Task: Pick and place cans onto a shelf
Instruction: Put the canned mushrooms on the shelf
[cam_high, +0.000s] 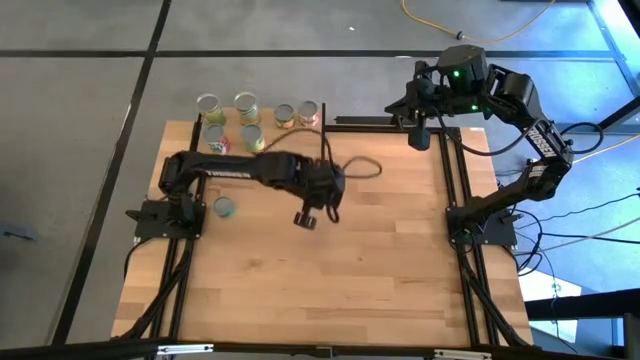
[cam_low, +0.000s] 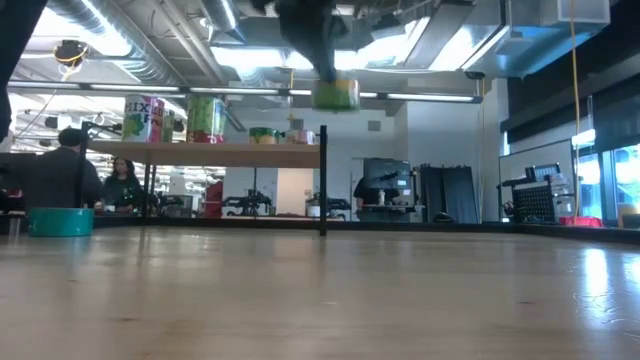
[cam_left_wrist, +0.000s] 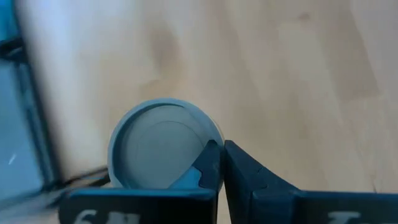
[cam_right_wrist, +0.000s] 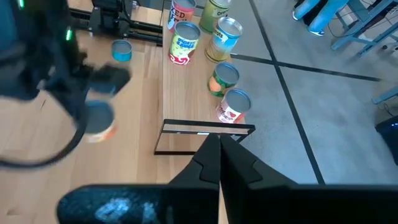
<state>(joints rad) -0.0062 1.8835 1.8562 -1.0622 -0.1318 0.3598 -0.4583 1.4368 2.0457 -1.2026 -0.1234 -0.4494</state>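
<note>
Left claw pressed flat, can's rim in it: watch for a drop!
Your left gripper (cam_left_wrist: 222, 163), mid-table, has its fingers together. The smooth, round, silver-topped can (cam_left_wrist: 158, 146) hangs by its rim between them, so it could slip and roll on the slick wood. The shelf (cam_low: 230, 153) waits at eleven o'clock. The right gripper (cam_high: 421, 138) is closed at one.

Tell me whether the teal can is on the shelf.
No, the teal can stands on the tabletop, down beside the raised shelf, which carries other cans.
</note>
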